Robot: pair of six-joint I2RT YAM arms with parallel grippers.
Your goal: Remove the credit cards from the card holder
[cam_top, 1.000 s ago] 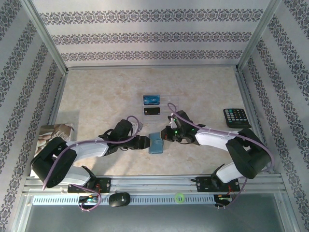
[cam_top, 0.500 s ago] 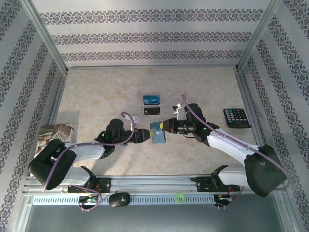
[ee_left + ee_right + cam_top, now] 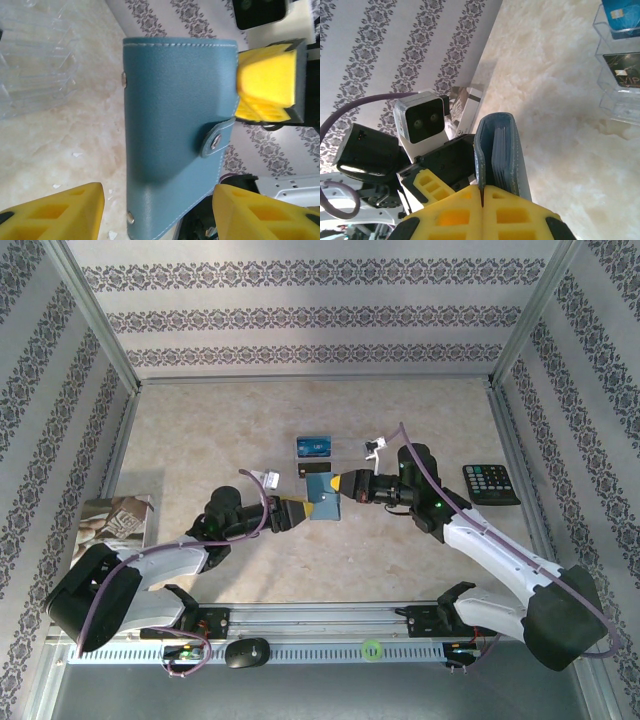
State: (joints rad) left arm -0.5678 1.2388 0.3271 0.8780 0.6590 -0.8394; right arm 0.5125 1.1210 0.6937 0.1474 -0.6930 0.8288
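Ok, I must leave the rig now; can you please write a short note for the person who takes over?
Right end effector: shut on the card holder, held off the table.
Left end effector: open, fingers either side of the holder, not gripping.
Clear stand: blue card and black card inside.
Done: holder picked up.
Left: pull out what look like cards in its pockets.

Black calculator [image 3: 490,483] near right wall, on beige marble-look table [image 3: 220,430]. Clear plastic tiered stand [image 3: 348,453] at mid-table. Printed booklet [image 3: 115,518] at left edge. Black rounded object [image 3: 247,652] and green ring [image 3: 371,648] on front rail [image 3: 300,652]. Walls [image 3: 320,315] with striped floral pattern.
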